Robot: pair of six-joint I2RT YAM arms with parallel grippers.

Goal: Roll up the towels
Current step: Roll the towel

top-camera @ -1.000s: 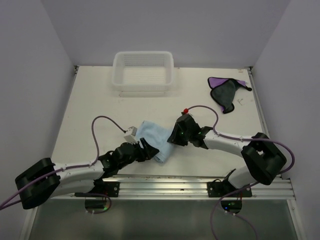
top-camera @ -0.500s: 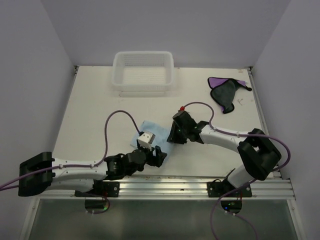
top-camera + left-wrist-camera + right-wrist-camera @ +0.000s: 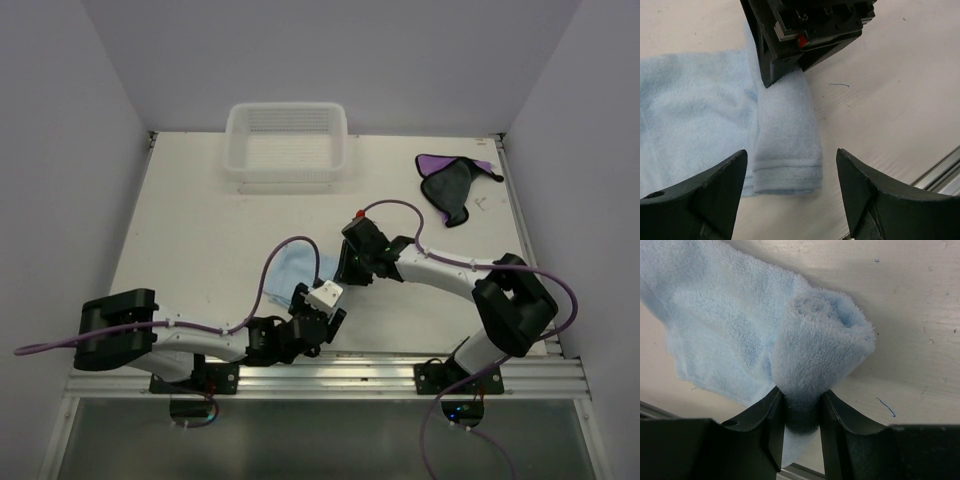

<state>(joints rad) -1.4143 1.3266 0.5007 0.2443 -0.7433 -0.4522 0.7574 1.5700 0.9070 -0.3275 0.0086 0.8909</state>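
1. white basket (image 3: 286,172) sits at the far edge of the table (image 3: 190,220), left of centre, well apart from both arms.
2. light blue towel (image 3: 293,268) lies on the table near the front edge, around the middle. the left part is spread flat (image 3: 695,110). the right edge is rolled into a tight tube (image 3: 787,130) lying against the flat part.
3. left gripper (image 3: 328,318) is at the near end of the roll, jaws spread wide. in the left wrist view the two fingers (image 3: 715,190) stand on either side of the roll's end with a gap on each side, so it is released and holds nothing.
4. right gripper (image 3: 348,272) is at the far end of the same roll, just beyond the left gripper and facing it. in the right wrist view its fingers (image 3: 767,412) are clamped on the rolled end (image 3: 825,335), with terry squeezed between them, so it is grasping the light blue towel. the spiral of the roll shows above the pinch.
5. from the left wrist view the right gripper (image 3: 805,30) body sits on top of the roll's far end.
6. purple towel (image 3: 450,185) lies crumpled at the far right of the table, dark grey side mostly up and purple showing at the edges. it is not rolled and is well apart from both grippers.
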